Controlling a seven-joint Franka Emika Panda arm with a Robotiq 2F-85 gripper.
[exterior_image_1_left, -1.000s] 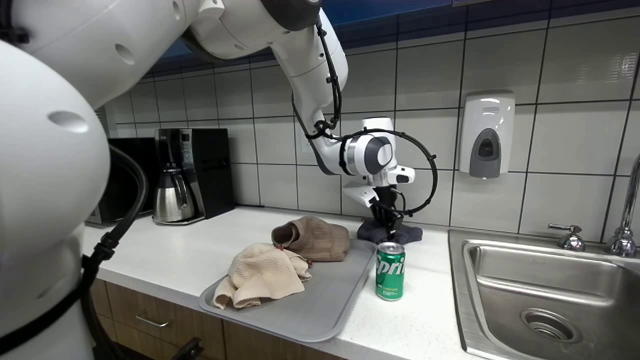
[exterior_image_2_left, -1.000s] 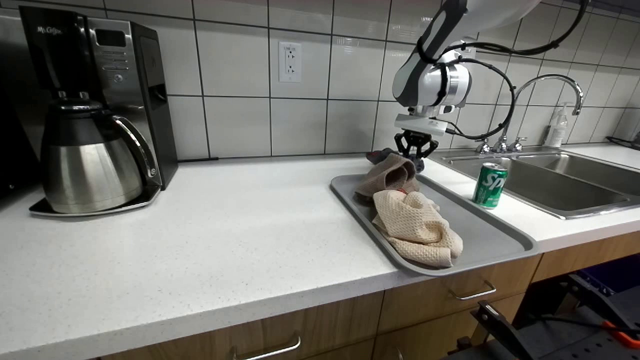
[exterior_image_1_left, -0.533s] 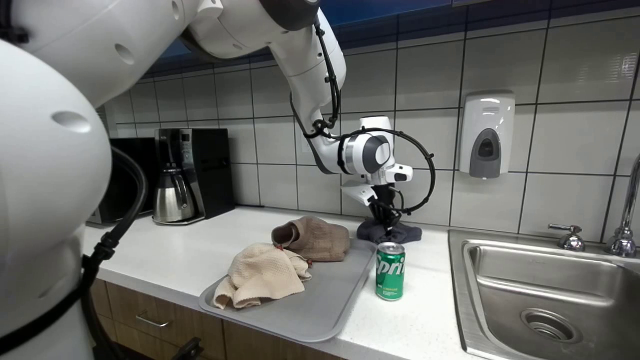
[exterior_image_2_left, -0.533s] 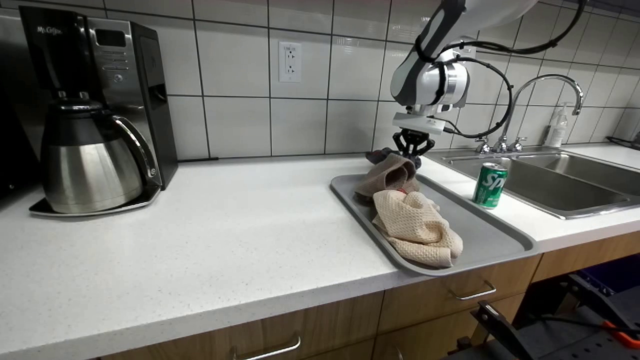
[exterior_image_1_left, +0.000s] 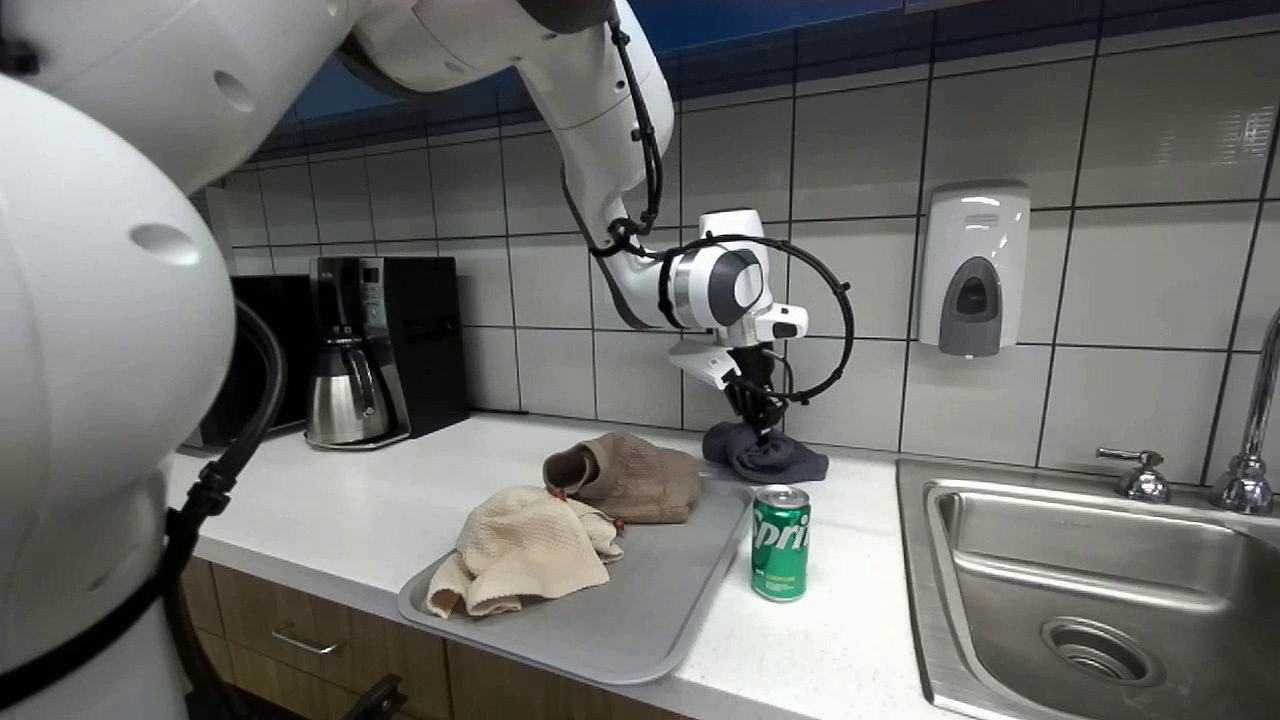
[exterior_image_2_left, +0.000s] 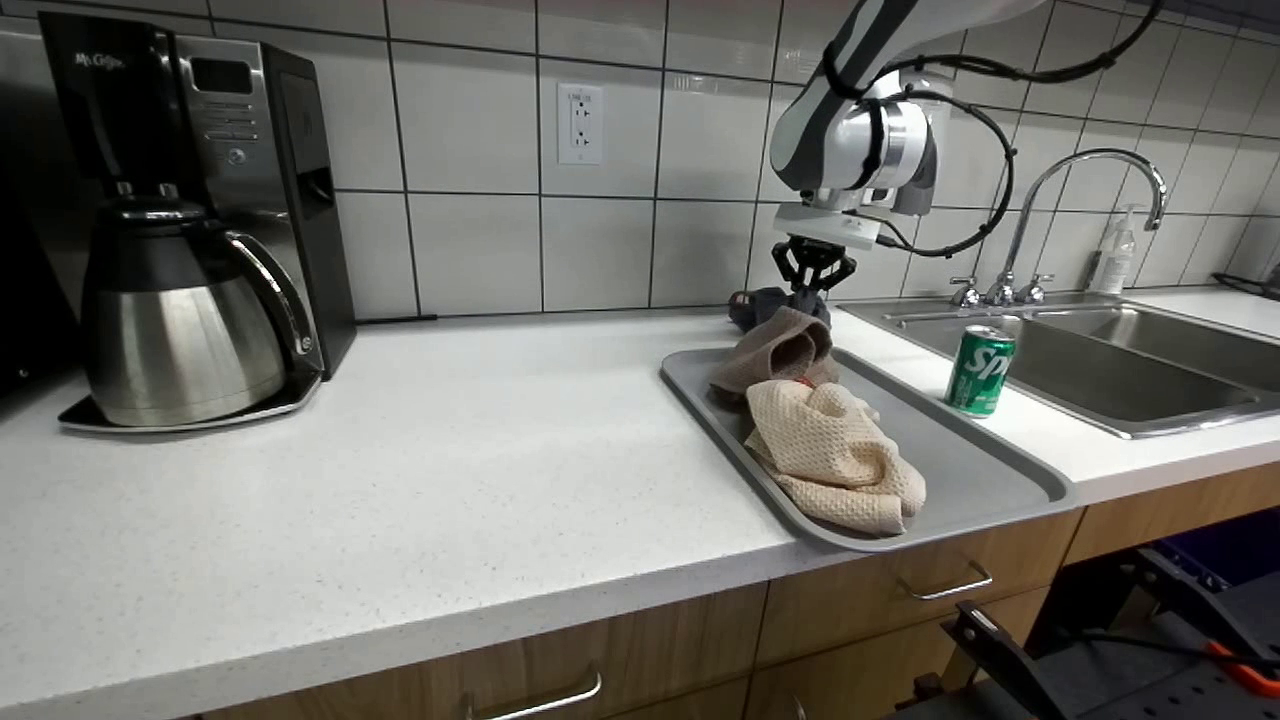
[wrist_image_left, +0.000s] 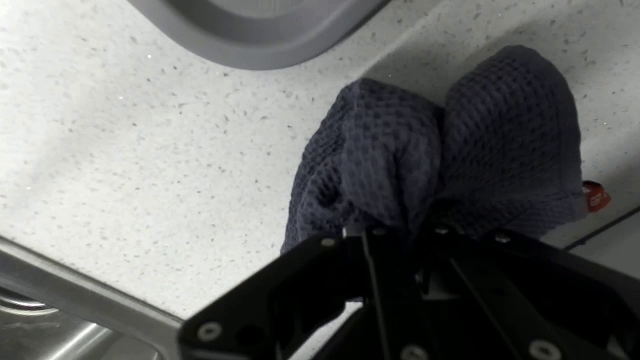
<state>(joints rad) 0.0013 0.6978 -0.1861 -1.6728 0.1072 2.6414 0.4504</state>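
My gripper (exterior_image_1_left: 765, 434) is shut on a fold of the dark blue-grey cloth (exterior_image_1_left: 768, 462), at the back of the counter near the tiled wall. In the wrist view the gripper (wrist_image_left: 411, 237) pinches a gathered ridge of the cloth (wrist_image_left: 390, 155), and the fingertips are partly sunk in it. In an exterior view the gripper (exterior_image_2_left: 808, 288) stands behind the brown cloth (exterior_image_2_left: 775, 350), which hides part of the dark cloth (exterior_image_2_left: 757, 306). Most of the dark cloth appears bunched low at the counter; whether it touches is unclear. A red tag (wrist_image_left: 596, 196) sticks out from its edge.
A grey tray (exterior_image_1_left: 660, 610) holds the brown cloth and a beige cloth (exterior_image_1_left: 535, 550). A green Sprite can (exterior_image_1_left: 780, 545) stands upright beside the tray. A steel sink (exterior_image_1_left: 925, 580) is beyond it. A coffee maker (exterior_image_2_left: 300, 190) stands at the far end. A soap dispenser (exterior_image_1_left: 975, 270) hangs on the wall.
My gripper has closed on the dark cloth, then risen and shifted slightly left in both exterior views. The cloth is pulled up and left with it. The can, tray and other cloths have not moved.
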